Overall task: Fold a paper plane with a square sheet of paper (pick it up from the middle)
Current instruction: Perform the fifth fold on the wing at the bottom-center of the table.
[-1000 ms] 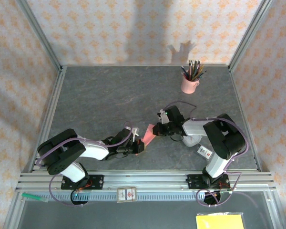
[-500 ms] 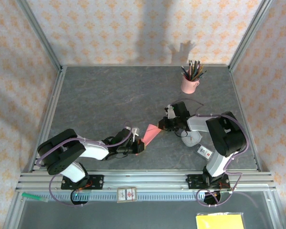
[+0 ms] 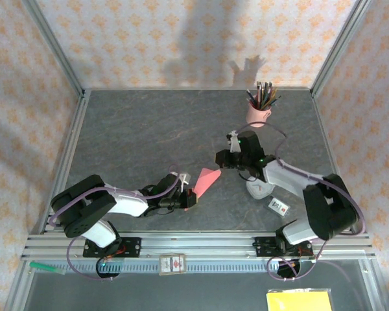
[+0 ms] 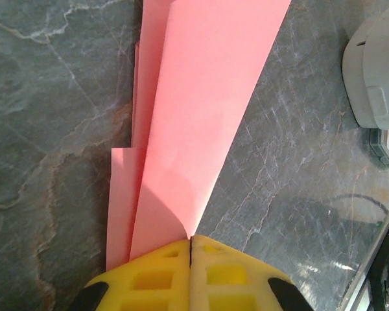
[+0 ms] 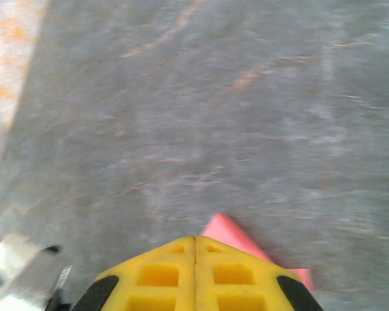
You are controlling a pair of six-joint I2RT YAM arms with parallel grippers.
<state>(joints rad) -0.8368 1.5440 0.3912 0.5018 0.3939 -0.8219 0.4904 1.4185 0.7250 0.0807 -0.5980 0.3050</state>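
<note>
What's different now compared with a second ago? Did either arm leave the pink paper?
The right tool came off the pink paper and drew back toward the far side of the table, fingers shut with nothing between them. Its elbow swung out to the right. The paper's pointed end is now uncovered. The left tool stayed where it was, clamped on the paper's near end. The cup of pencils did not move.

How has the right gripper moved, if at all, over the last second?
Yes. The right gripper has drawn back off the pink paper, shifting toward the pencil cup.
</note>
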